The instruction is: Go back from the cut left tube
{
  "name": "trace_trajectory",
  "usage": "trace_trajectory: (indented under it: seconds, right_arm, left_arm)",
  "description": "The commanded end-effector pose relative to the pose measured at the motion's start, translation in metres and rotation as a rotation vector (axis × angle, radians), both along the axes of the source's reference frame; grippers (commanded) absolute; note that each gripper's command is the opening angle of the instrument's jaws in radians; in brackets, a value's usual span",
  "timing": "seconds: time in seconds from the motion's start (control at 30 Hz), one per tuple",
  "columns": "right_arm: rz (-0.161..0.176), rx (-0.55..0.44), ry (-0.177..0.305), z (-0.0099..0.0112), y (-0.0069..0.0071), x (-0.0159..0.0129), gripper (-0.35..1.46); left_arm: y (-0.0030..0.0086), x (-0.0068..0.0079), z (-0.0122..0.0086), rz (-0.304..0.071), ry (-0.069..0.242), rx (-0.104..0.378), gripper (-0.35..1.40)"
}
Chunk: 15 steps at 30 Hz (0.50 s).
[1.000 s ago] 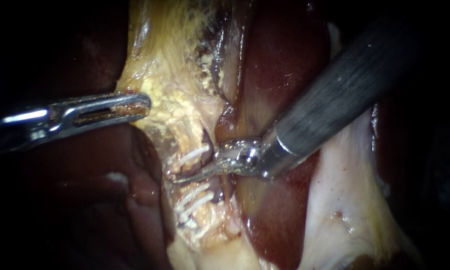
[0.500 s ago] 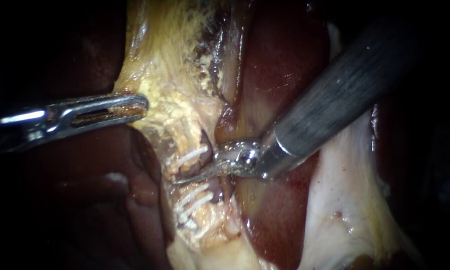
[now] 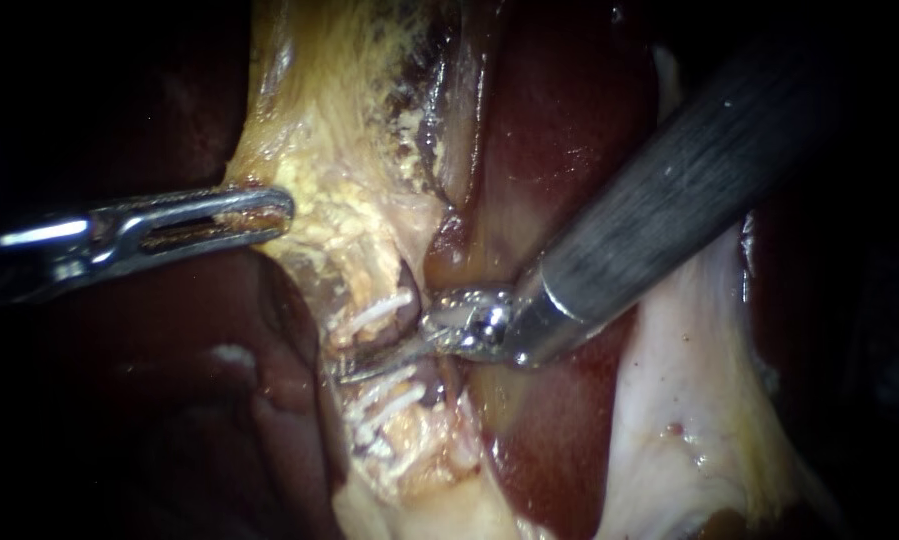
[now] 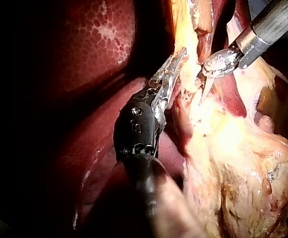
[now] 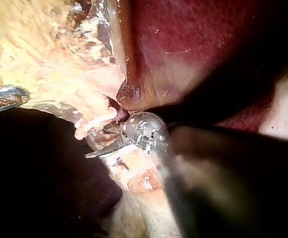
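The right instrument [image 3: 379,362] has its claw of thin curved blades slightly parted and holding nothing. It lies just below the upper clip [image 3: 377,312], in the gap of the cut left tube [image 3: 369,332]. Further below that clip sit the lower clips [image 3: 387,402]. Up and left of it, the left instrument [image 3: 269,208] has its claw clamped on yellowish tissue [image 3: 339,215]. The tube's stumps look soft, wet and easily torn, so nothing there wants grasping. The blades should probably slide out without snagging the clip.

The left tube [image 3: 407,288] stands upright, white clips [image 3: 374,314] above and below its gap.
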<state>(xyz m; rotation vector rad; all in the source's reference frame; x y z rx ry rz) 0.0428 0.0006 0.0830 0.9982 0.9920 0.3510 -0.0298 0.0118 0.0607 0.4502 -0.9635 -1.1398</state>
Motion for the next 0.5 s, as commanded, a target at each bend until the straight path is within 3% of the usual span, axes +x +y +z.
trace_trajectory:
  seconds: [0.03, 0.3, 0.5]
  right_arm:
    - [0.006, -0.003, -0.002, 0.0, 0.0, 0.0, 0.84]
    - [0.007, -0.003, -0.002, -0.0004, -0.0001, -0.0002, 0.88]
    - [-0.004, -0.022, 0.018, -0.002, -0.0001, -0.0013, 0.99]
  left_arm:
    - [0.0, 0.0, 0.0, 0.0, 0.0, 0.0, -0.35]
    - [0.0, 0.0001, 0.0001, -0.001, 0.004, 0.0, -0.35]
    - [0.0002, 0.0003, 0.0003, -0.003, 0.007, -0.002, -0.35]
